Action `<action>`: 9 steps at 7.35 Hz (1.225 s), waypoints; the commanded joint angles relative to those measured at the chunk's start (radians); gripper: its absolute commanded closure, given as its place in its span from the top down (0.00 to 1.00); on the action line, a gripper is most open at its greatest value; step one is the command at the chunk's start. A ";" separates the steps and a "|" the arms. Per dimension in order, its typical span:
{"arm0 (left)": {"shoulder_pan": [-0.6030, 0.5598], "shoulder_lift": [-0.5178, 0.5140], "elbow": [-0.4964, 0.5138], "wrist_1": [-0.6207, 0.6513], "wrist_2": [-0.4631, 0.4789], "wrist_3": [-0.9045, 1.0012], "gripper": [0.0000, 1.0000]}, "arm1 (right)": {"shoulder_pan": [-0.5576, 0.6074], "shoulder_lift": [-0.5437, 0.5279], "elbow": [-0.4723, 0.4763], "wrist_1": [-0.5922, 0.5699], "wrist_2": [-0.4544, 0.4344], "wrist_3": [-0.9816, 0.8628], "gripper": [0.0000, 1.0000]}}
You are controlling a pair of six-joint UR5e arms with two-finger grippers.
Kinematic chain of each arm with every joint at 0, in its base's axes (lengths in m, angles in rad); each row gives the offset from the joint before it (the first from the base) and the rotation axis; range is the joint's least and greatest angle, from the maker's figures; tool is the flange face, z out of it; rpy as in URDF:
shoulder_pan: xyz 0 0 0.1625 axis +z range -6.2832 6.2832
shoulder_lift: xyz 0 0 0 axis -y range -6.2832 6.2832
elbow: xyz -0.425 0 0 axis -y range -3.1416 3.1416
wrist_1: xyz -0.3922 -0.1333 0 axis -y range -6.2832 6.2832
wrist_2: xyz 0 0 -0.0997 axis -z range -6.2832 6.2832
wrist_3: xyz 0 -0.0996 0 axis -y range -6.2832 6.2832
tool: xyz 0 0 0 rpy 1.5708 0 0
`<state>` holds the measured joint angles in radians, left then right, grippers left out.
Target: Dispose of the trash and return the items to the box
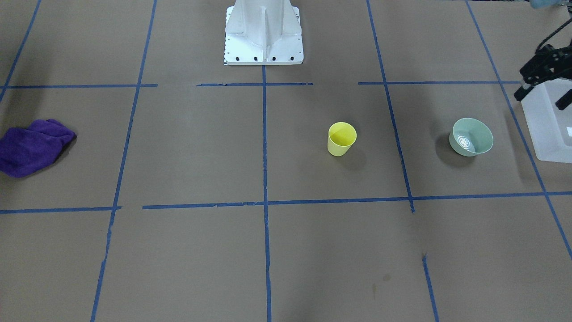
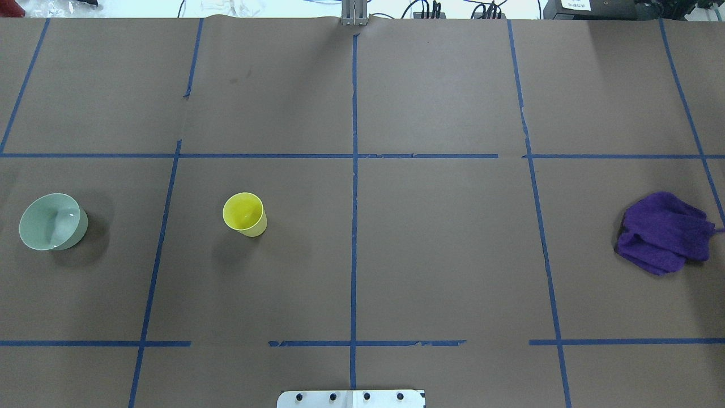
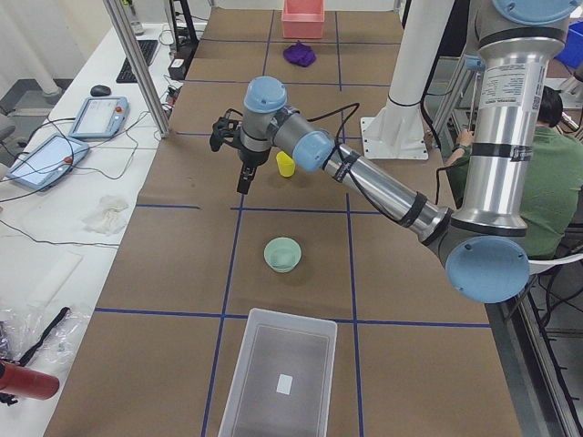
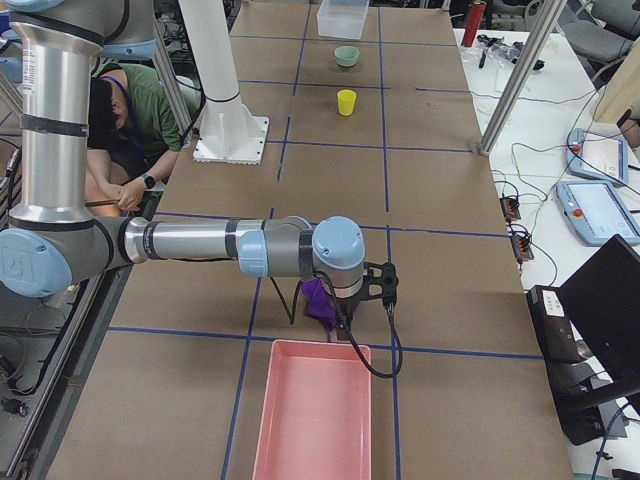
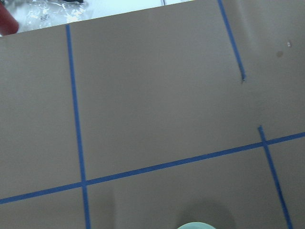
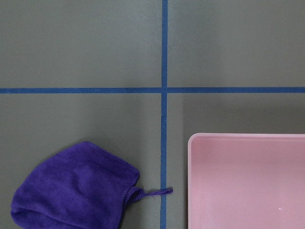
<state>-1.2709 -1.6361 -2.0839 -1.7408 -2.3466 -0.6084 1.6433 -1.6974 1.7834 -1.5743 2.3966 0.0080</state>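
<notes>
the box (image 3: 301, 350) is sitting at the left end of the worktop. the bowl (image 2: 52, 221) and cup (image 2: 244, 214) are standing upright next along, neither boxed yet. my left gripper (image 1: 540, 99) is hanging above them, fingers spread and holding nothing, probably lining up on the bowl. at the right end my right gripper (image 4: 388, 285) is hovering by the purple cloth (image 2: 662, 232) and pink tray (image 6: 248, 181). it's open.

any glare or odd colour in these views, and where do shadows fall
Overhead exterior: a small glare spot inside the green bowl; soft shadows spread below it and the yellow cup. Right wrist-mounted: the table reads grey-green, not brown, beside the purple cloth and pink bin.
</notes>
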 commanded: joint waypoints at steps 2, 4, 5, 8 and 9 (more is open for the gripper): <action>0.368 -0.005 -0.047 -0.177 0.261 -0.515 1.00 | -0.005 0.005 0.004 0.004 -0.004 -0.002 1.00; 0.541 -0.028 -0.029 -0.174 0.418 -0.623 1.00 | -0.008 0.007 0.004 0.004 -0.001 0.001 1.00; 0.595 -0.086 0.023 -0.169 0.469 -0.683 1.00 | -0.008 0.008 0.005 0.002 -0.001 0.001 1.00; 0.653 -0.246 0.215 -0.166 0.483 -0.719 1.00 | -0.008 0.015 0.005 0.002 0.001 0.001 1.00; 0.666 -0.245 0.222 -0.166 0.518 -0.719 0.99 | -0.010 0.016 0.005 0.002 0.001 0.003 1.00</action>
<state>-0.6206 -1.8613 -1.8947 -1.9069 -1.8582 -1.3236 1.6348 -1.6837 1.7886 -1.5723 2.3971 0.0099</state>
